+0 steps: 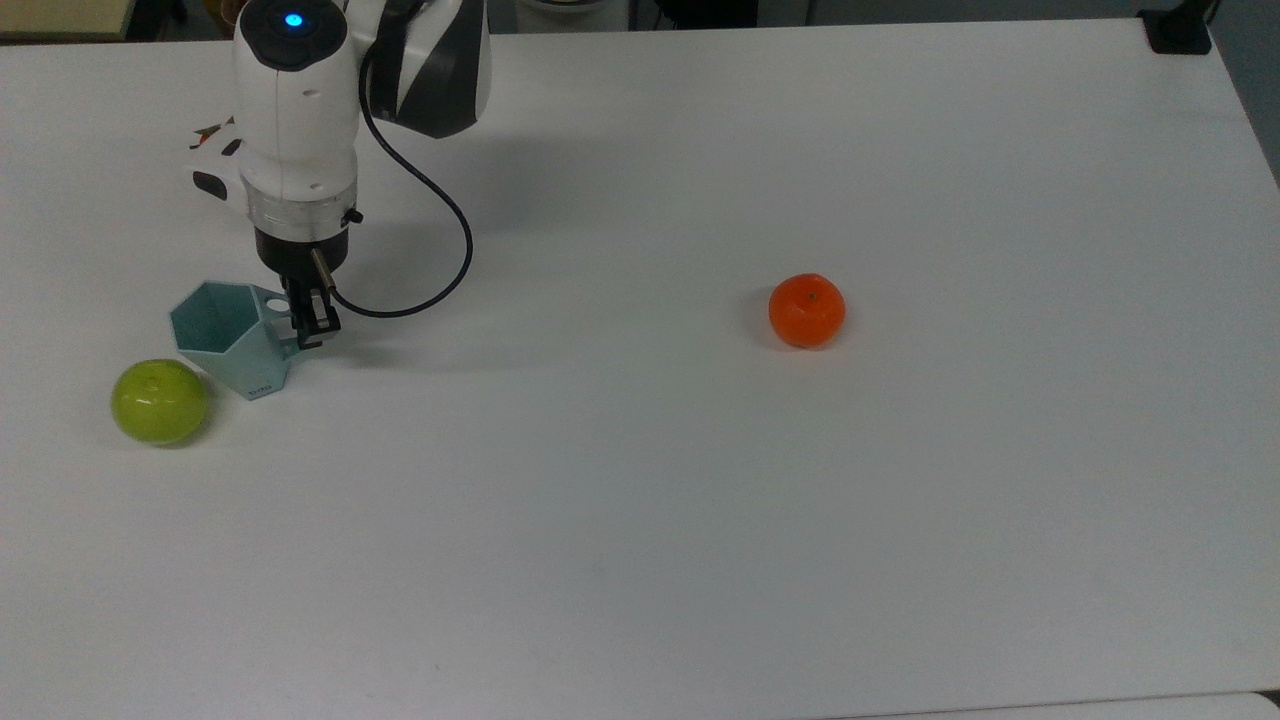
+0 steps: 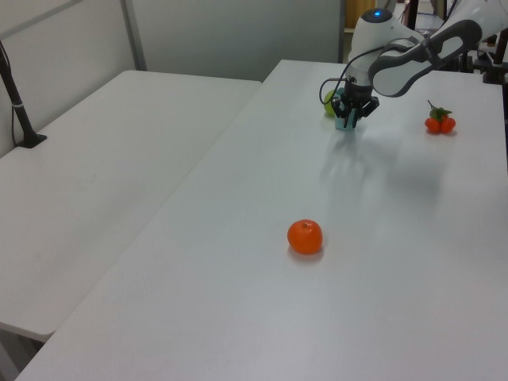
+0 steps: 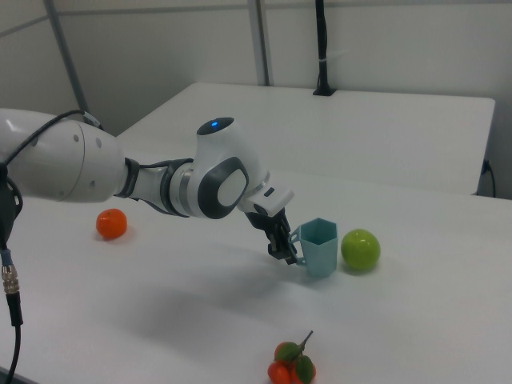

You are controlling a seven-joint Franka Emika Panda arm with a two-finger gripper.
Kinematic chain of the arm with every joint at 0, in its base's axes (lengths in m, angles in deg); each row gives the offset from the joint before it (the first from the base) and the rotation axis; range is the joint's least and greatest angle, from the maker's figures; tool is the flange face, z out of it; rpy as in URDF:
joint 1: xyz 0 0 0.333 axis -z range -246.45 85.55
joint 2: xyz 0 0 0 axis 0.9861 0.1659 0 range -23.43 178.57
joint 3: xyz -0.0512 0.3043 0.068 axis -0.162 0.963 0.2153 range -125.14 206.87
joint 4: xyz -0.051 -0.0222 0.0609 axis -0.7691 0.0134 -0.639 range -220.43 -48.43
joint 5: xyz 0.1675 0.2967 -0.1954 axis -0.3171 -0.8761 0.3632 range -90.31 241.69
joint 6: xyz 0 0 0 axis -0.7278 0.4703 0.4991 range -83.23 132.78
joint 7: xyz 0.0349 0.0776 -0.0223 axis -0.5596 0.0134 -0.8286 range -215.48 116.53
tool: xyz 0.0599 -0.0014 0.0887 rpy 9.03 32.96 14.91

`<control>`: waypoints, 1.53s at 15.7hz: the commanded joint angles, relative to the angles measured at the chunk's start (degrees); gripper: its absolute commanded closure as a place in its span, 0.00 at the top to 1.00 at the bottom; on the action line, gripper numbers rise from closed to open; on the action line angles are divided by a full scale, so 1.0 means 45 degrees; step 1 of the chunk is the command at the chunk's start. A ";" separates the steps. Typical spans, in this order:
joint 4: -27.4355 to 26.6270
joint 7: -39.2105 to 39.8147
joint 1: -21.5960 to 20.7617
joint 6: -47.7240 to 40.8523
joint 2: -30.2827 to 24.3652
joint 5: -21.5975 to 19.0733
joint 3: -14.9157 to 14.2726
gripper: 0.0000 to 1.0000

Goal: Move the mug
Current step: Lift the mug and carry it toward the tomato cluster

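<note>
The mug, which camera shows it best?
The right view: the mug stands in full profile, handle at the pincer. The top view looks into its hexagonal rim. In the left view it is a far speck behind the pincer.

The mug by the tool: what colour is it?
Pale teal-blue mug, clearest in the right view.

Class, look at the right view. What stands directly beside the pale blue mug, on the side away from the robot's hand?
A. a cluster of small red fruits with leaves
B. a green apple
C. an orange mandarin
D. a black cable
B: in the right view the green apple sits next to the mug, opposite the hand at its handle side; the mandarin lies far off.
</note>
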 commanded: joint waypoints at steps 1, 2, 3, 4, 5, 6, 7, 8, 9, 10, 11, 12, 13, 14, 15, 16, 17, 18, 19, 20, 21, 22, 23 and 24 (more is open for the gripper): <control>-0.0314 0.0109 -0.0042 0.0282 -0.0206 0.0308 -0.0025 0.00; -0.0314 0.0109 -0.0042 0.0263 -0.0225 0.0308 -0.0025 0.00; -0.0314 0.0109 -0.0042 0.0224 -0.0303 0.0308 -0.0025 0.00; -0.0314 0.0128 -0.0061 0.0166 -0.0400 0.0289 -0.0025 0.00; -0.0314 0.0128 -0.0061 0.0146 -0.0517 0.0308 -0.0006 0.00; -0.0314 0.0167 -0.0061 0.0126 -0.0615 0.0289 0.0013 0.00; -0.0314 0.0264 -0.0061 0.0126 -0.0693 0.0308 0.0014 0.00; -0.0314 0.0381 -0.0061 0.0049 -0.0810 0.0289 0.0052 0.00; -0.0295 0.0440 -0.0061 -0.0184 -0.0869 0.0289 0.0091 0.00; -0.0295 0.0557 -0.0081 -0.0399 -0.1005 0.0289 0.0130 0.00; -0.0295 0.0732 -0.0100 -0.0537 -0.1200 0.0289 0.0169 0.00; -0.0295 0.0946 -0.0100 -0.0712 -0.1395 0.0269 0.0267 0.00; -0.0275 0.1161 -0.0100 -0.1023 -0.1629 0.0269 0.0384 0.00; -0.0237 0.1396 -0.0100 -0.1394 -0.1864 0.0230 0.0462 0.00; -0.0236 0.1707 -0.0100 -0.1745 -0.2079 0.0153 0.0560 0.00; -0.0236 0.2058 -0.0120 -0.2039 -0.2274 0.0113 0.0677 0.00; -0.0236 0.2313 -0.0120 -0.2332 -0.2470 0.0055 0.0852 0.00; -0.0255 0.2393 -0.0120 -0.2644 -0.2704 0.0054 0.1027 0.00; -0.0275 0.2413 -0.0120 -0.3034 -0.2957 0.0054 0.1281 0.00; -0.0295 0.2433 -0.0120 -0.3405 -0.3250 0.0054 0.1438 0.00; -0.0295 0.2510 -0.0139 -0.3757 -0.3485 0.0035 0.1613 0.00; -0.0314 0.2763 -0.0139 -0.4147 -0.3777 -0.0004 0.1828 0.00; -0.0314 0.3132 -0.0139 -0.4615 -0.4070 -0.0333 0.1985 0.00; -0.0314 0.3658 -0.0139 -0.5065 -0.4402 -0.0936 0.2044 0.00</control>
